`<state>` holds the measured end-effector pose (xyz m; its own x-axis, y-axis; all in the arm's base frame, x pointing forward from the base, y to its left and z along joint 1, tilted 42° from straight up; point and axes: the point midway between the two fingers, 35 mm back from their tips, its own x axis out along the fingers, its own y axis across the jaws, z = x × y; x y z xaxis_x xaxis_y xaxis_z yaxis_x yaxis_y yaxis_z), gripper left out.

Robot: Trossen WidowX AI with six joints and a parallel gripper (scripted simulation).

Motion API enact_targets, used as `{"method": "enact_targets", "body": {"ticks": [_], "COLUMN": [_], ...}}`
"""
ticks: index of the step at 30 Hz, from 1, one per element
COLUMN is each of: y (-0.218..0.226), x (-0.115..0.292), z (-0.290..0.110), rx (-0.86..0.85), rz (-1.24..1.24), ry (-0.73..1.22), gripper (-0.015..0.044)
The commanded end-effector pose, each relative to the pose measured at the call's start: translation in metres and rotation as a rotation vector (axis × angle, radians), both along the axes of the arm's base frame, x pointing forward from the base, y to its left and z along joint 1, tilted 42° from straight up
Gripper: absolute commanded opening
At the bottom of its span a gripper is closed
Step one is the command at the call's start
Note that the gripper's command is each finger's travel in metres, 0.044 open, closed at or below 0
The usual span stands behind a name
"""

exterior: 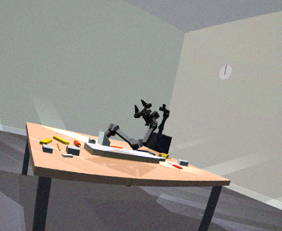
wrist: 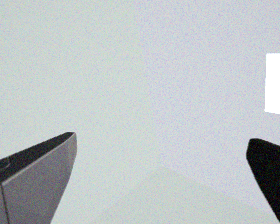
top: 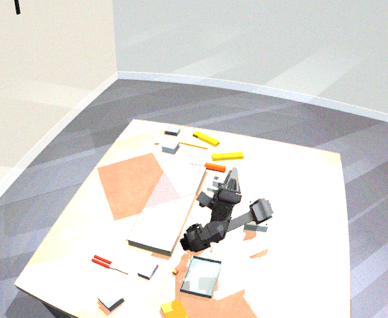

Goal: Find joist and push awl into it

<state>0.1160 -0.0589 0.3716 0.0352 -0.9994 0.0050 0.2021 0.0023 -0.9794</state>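
One hole is all the task allows, so the search for the joist has to be done well, and by my reading it has not begun. The gripper (exterior: 141,106) is raised well above the floor panel (top: 165,212), on the side away from the exterior camera. Its fingers are spread wide with nothing between them, and the wrist view looks at bare wall. I cannot tell for certain which item is the stud finder. A small pale block (top: 217,182) sits just beside the panel's far corner and a yellow bar (top: 227,155) lies a little beyond that end, and either could be it. An orange-handled tool (top: 215,167) with a thin shaft, probably the awl, lies near the same end. The tray (top: 184,283) waits off the panel's near end. The step in hand is judged to be reaching for the stud finder. To do it well, tip the wrist downward first so the wrist view shows the target. Then descend with the fingers wide, straddle the narrower sides and close squarely so the tool hangs level. Keep clear of the orange-handled tool on the way down. Afterwards sweep slowly along the panel with the tool flat against it.
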Motion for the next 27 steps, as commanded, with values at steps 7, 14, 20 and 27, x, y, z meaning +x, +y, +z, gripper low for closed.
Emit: {"method": "enact_targets", "body": {"ticks": [7, 14, 20, 27], "y": [-0.039, -0.113, -0.172, -0.219], "x": [-0.050, -0.086, -0.081, -0.042], "z": [0.007, -0.016, -0.062, -0.138], "rx": [0.175, 0.440, 0.700, 1.047], "rz": [0.110, 0.237, 0.328, 0.407], "ry": [-0.249, -0.426, -0.538, -0.612], "gripper": [0.0440, 0.0440, 0.0440, 0.0440]}}
